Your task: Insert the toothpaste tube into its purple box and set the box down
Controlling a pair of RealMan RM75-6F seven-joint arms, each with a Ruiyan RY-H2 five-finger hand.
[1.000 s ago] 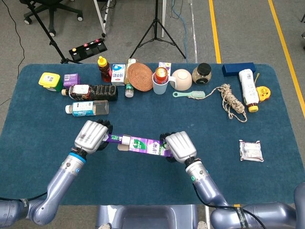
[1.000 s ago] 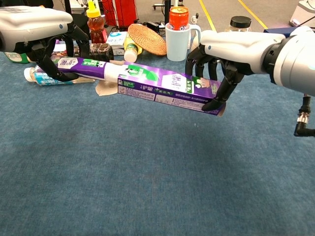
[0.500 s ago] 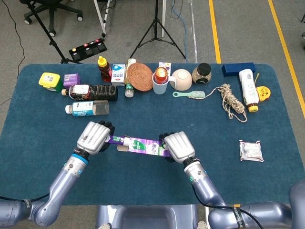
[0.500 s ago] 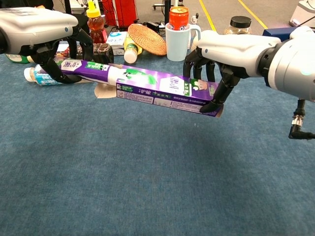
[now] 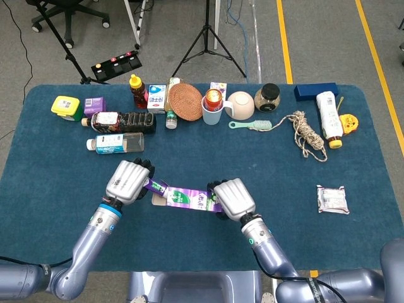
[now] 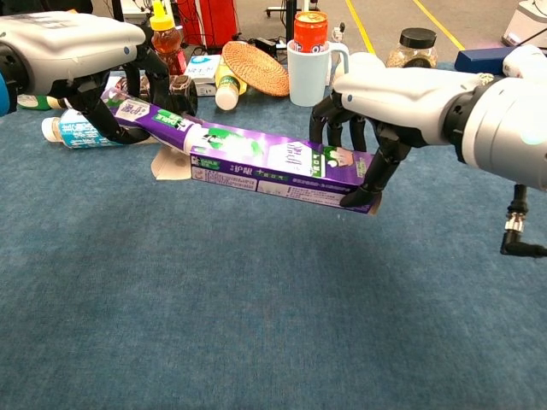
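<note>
My right hand (image 5: 232,198) (image 6: 376,115) grips the far end of the purple toothpaste box (image 6: 278,166) (image 5: 189,199), which hangs level above the blue table. The box's open flap (image 6: 168,166) faces left. My left hand (image 5: 128,181) (image 6: 90,60) holds the tail of the toothpaste tube (image 6: 158,125) (image 5: 154,185). The tube slants down into the box's open end, with its purple and white tail sticking out.
A lying water bottle (image 5: 115,144) is just behind my left hand. Along the table's back edge (image 5: 189,88) stand a honey bottle (image 5: 138,90), woven coaster (image 5: 185,101), cup with a can (image 5: 214,106), bowl (image 5: 240,105), jar (image 5: 270,96) and rope (image 5: 307,134). A packet (image 5: 332,198) lies right.
Both hands have moved closer together. The tube has slid further into the box, so less of it shows, and the box has shifted left.
</note>
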